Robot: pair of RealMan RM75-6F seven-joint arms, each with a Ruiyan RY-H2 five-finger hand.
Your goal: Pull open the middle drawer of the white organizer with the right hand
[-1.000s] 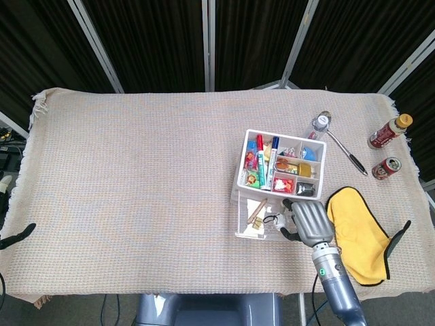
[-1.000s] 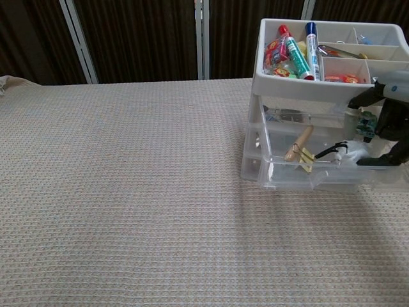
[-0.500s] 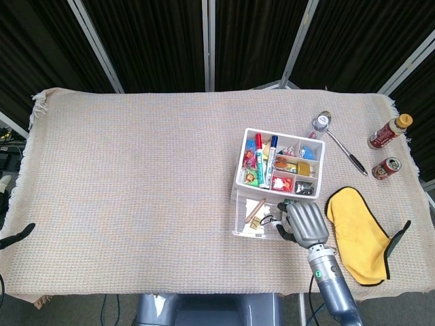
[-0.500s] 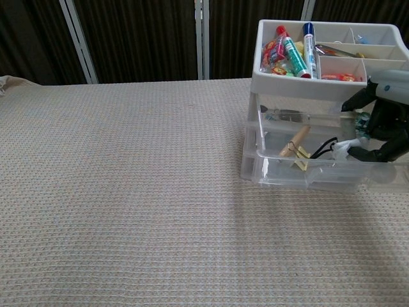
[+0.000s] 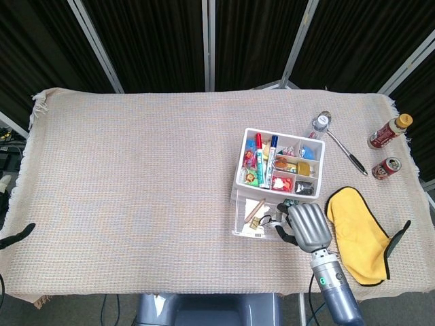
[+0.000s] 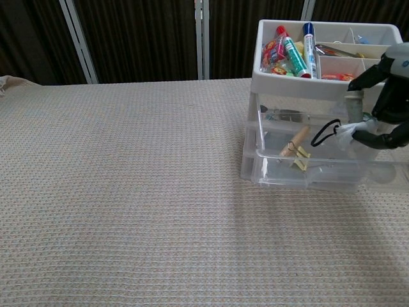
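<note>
From the head view, the organizer (image 5: 279,170) stands on the counter (image 5: 136,190), with its drawer (image 5: 253,219) pulled out toward the robot. The right hand (image 5: 307,224) sits over the drawer's right end, fingers curled; whether they grip the drawer I cannot tell. A yellow cloth (image 5: 357,231) lies just beside the organizer.

From the chest view, the organizer (image 6: 319,83) shows the clear drawer (image 6: 307,169) drawn forward, a clothespin (image 6: 293,146) inside. The right hand (image 6: 386,109) is at its far end, fingers bent, touching a black cord (image 6: 324,132).

A beige woven cloth (image 5: 136,176) covers the table before dark, seemingly curtained panels (image 5: 156,41).
</note>
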